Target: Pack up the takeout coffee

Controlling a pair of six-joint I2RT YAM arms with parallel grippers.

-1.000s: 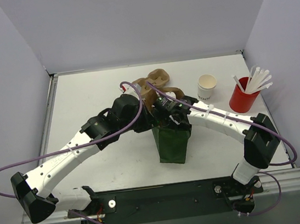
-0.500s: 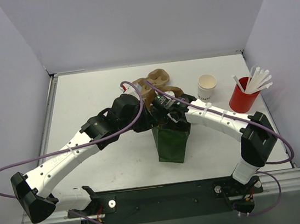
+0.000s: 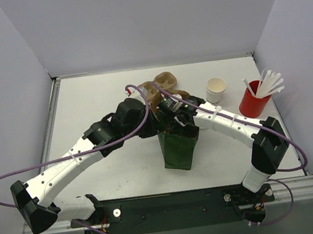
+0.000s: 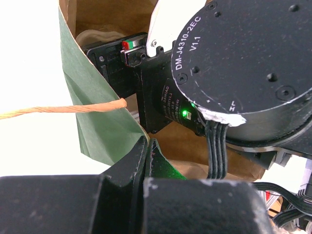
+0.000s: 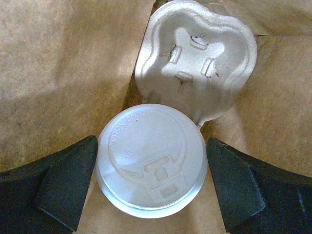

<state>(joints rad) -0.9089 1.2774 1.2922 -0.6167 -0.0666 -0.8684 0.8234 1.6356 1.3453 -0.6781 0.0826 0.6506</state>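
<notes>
A green paper bag [image 3: 178,151] stands upright at the table's middle, its inside brown [image 5: 53,73]. My left gripper [image 3: 156,125] is shut on the bag's near rim [image 4: 92,112], a thin green edge pinched between its jaws [image 4: 147,146]. My right gripper [image 3: 178,127] reaches down into the bag's mouth. In the right wrist view the takeout coffee [image 5: 151,158], a white cup under a flat white lid, stands upright between my right gripper's [image 5: 152,165] fingers, which press against both sides of the lid. A pale moulded pulp carrier [image 5: 195,58] lies in the bag just behind the cup.
A brown pulp carrier [image 3: 161,84] lies on the table behind the bag. A white cup with a tan inside [image 3: 216,90] stands at the right, and a red cup of white straws [image 3: 254,101] further right. White walls close three sides.
My right arm has shifted slightly left and back over the bag's mouth. The left arm and the bag have stayed put.
</notes>
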